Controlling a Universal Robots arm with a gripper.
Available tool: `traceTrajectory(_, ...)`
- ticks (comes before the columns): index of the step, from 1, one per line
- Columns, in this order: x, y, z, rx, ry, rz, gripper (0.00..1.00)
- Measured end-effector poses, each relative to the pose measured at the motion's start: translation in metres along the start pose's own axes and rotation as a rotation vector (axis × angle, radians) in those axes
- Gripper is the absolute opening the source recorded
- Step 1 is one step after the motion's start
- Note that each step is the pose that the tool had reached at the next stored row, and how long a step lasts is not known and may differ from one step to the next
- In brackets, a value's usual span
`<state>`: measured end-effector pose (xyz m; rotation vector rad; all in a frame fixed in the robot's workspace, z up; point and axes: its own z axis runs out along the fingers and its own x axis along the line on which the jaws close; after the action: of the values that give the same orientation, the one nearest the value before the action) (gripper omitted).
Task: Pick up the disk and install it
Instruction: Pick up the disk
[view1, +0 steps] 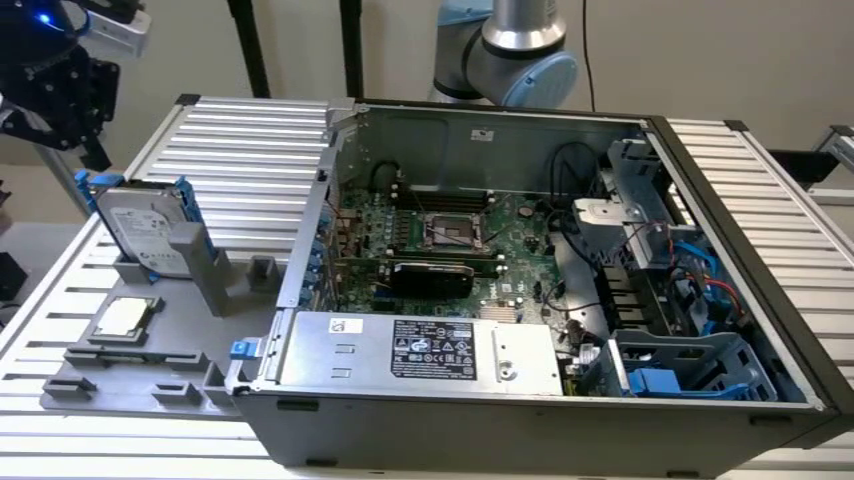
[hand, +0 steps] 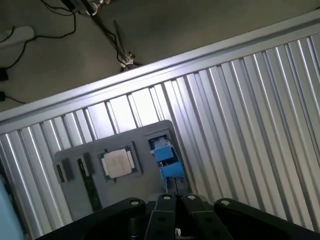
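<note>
One disk upright in grey holder, tool above it, narrow, holding nothing

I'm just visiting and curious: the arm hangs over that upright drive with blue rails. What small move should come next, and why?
Probably a short descent toward the disk. It stands upright in its grey holder, untouched, while the gripper hovers above it and apart; the wrist view shows its blue rails almost in line with the gripper.
</note>
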<state>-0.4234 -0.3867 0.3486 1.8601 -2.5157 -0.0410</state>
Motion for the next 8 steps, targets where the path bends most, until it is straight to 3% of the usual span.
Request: traceTrajectory(8, 0.0000, 0.0000, 0.0014, -0.0007, 0.0041, -0.145, 0.00)
